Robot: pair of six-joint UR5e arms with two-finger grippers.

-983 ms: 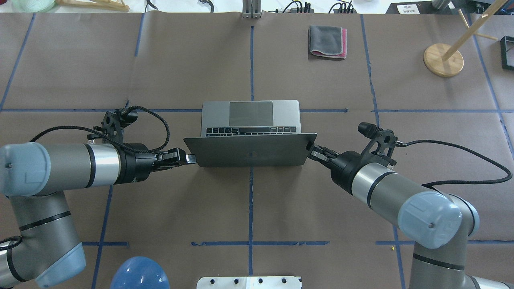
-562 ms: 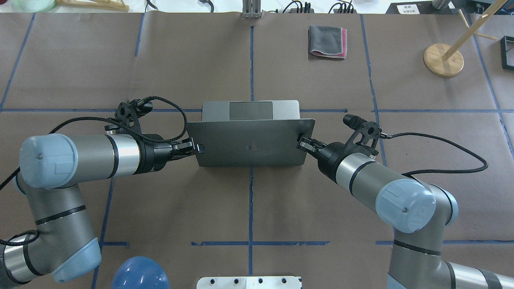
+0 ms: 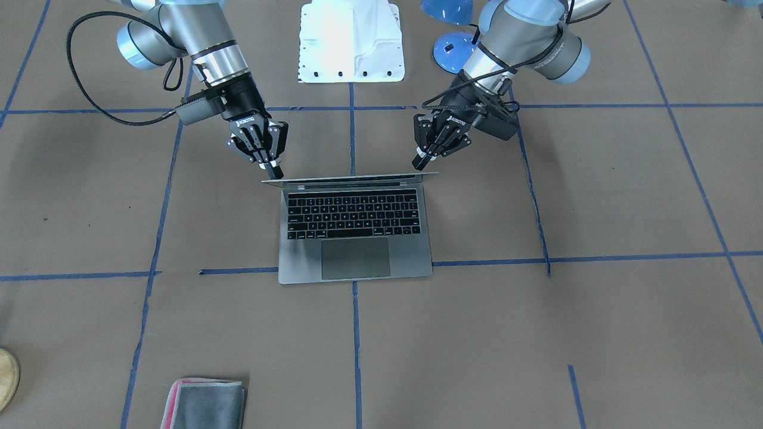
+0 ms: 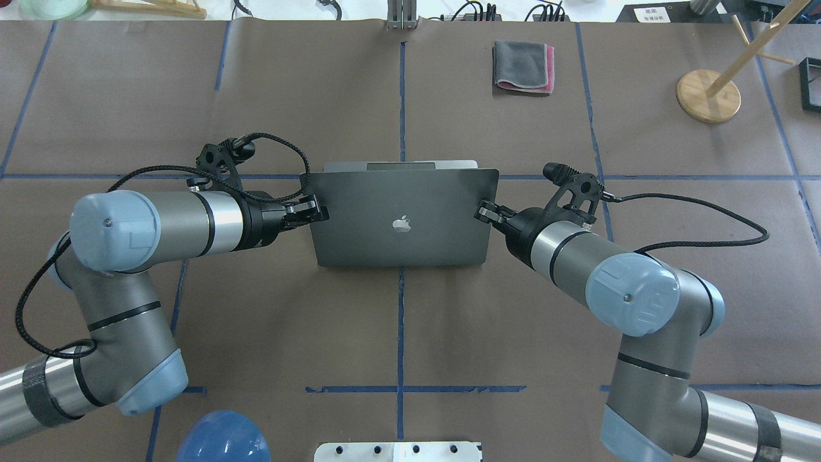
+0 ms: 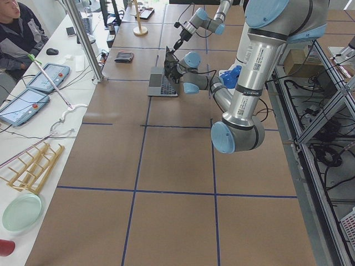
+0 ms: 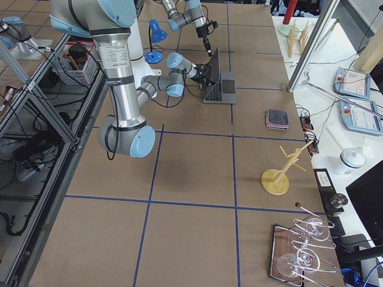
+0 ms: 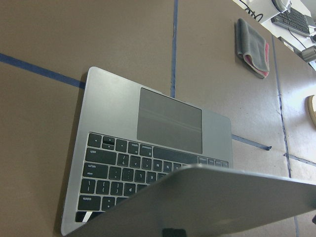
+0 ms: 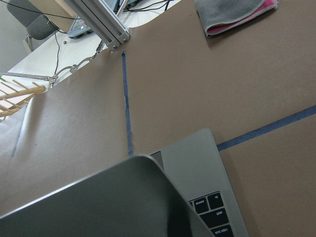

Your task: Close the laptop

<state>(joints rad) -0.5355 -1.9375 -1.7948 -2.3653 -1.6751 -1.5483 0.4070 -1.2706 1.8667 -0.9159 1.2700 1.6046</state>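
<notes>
The space-grey laptop [image 4: 401, 247] stands half open in the middle of the table, its lid with the apple logo tipped forward over most of the base. In the front-facing view its keyboard and trackpad [image 3: 354, 214] still show. My left gripper [image 4: 319, 212] is shut, its tip against the back of the lid at the lid's left edge; it also shows in the front-facing view [image 3: 419, 162]. My right gripper [image 4: 481, 210] is shut and touches the lid's right edge, also in the front-facing view [image 3: 275, 173]. The left wrist view shows the lid hanging over the keyboard [image 7: 118, 173].
A folded grey-and-pink cloth [image 4: 523, 66] lies beyond the laptop to the right. A wooden stand [image 4: 708, 95] and a black frame [image 4: 809, 83] are at the far right. A blue dome [image 4: 223, 437] and a white base plate [image 4: 397, 451] sit at the near edge.
The lid has swung forward and down over the keyboard, hiding most of the base from above. Both grippers have moved away from the robot's base along with the lid's upper edge.
</notes>
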